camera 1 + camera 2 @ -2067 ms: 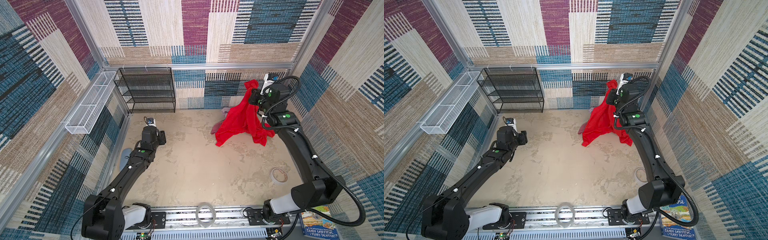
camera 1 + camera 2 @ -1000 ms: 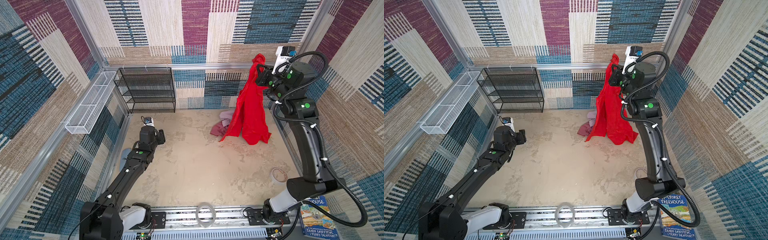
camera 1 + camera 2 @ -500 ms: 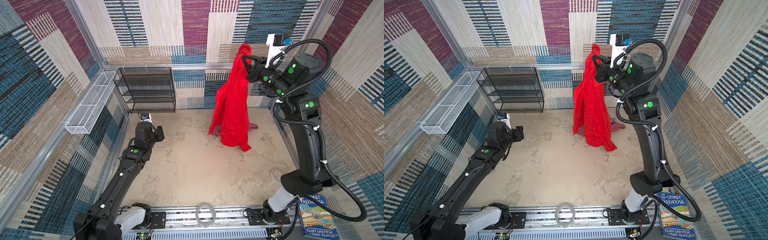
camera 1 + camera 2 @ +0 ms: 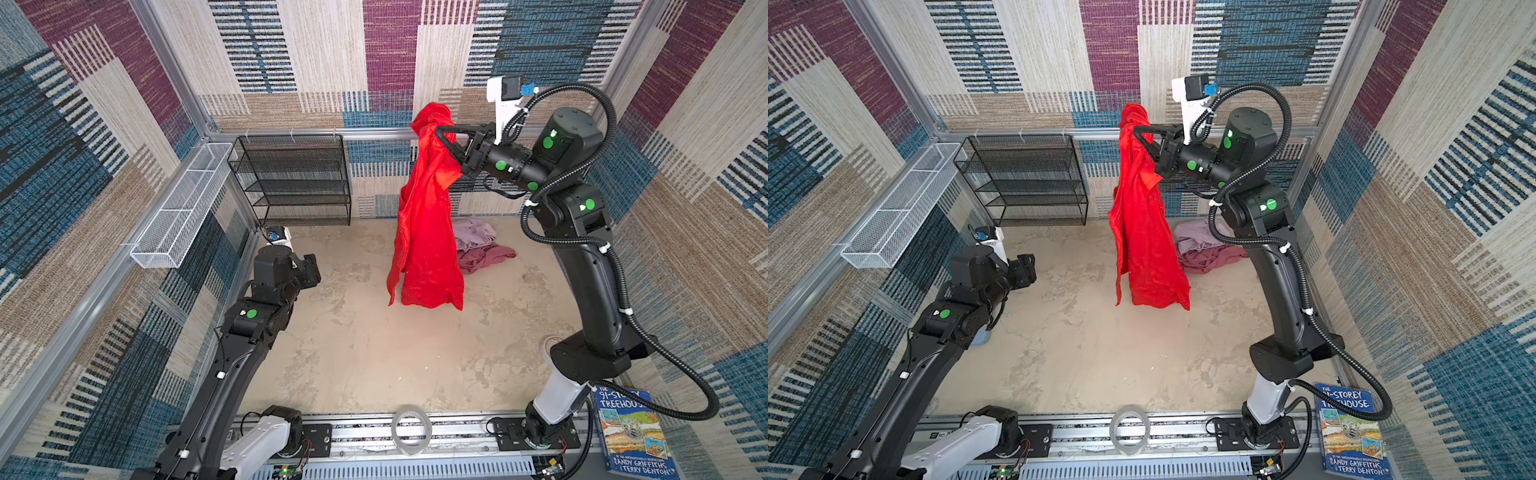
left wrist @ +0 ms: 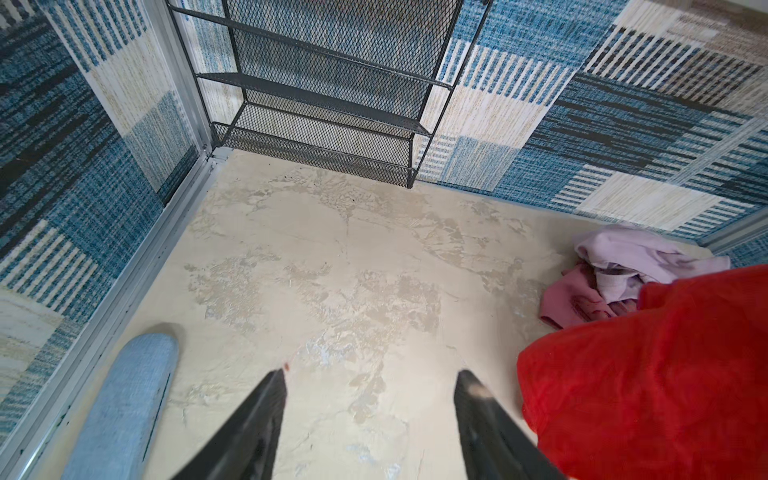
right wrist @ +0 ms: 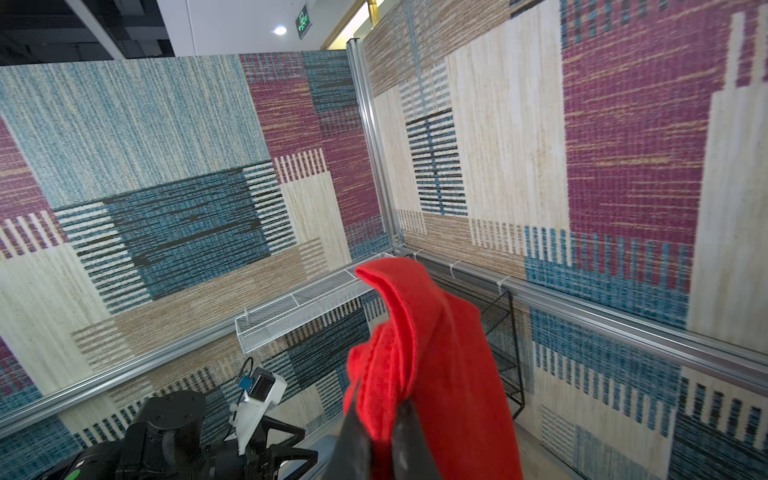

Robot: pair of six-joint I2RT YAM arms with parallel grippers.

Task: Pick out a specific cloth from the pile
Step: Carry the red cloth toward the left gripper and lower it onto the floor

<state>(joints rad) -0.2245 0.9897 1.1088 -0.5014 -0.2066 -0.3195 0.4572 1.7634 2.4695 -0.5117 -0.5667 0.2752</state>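
Lifted higher and carried toward centre, the cloth [image 4: 426, 232] now hangs clear of the pile [image 4: 478, 247]. Nearest, at 8 o'clock, left hand [image 5: 368, 388] hovers open and empty. Farther, at 1 o'clock, right hand [image 4: 436, 133] pinches the cloth's top.

Right arm [image 4: 590, 266] raised, fingers [image 6: 353, 432] clamped; left fingers [image 5: 270, 399] parted, low.

- A robot test cell in a lab: aluminium-framed walls [image 4: 216, 133] clad in patchwork carpet.
- Office-style ceiling with an exit sign [image 6: 304, 20] beyond.
- Arms on a base rail [image 4: 374, 432].
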